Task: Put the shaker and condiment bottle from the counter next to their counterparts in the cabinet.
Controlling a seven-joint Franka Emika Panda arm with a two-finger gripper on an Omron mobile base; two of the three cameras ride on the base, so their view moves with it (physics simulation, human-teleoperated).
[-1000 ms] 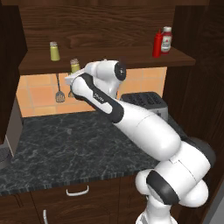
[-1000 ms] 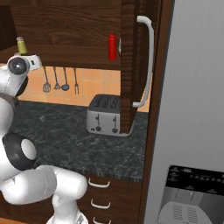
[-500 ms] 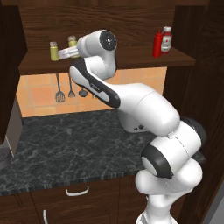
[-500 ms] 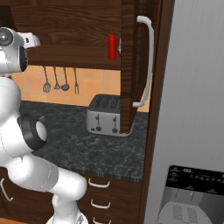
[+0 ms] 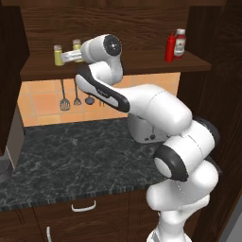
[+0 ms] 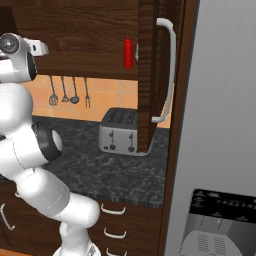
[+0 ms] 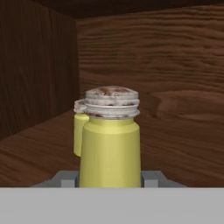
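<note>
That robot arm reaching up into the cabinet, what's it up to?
The arm is putting kitchen things away. Its gripper is shut on a yellow-green shaker and holds it at the left end of the cabinet shelf, right beside a matching shaker. At the shelf's right end a red squeeze bottle already stands next to a white-labelled bottle. Below, a toaster sits on the dark counter.
</note>
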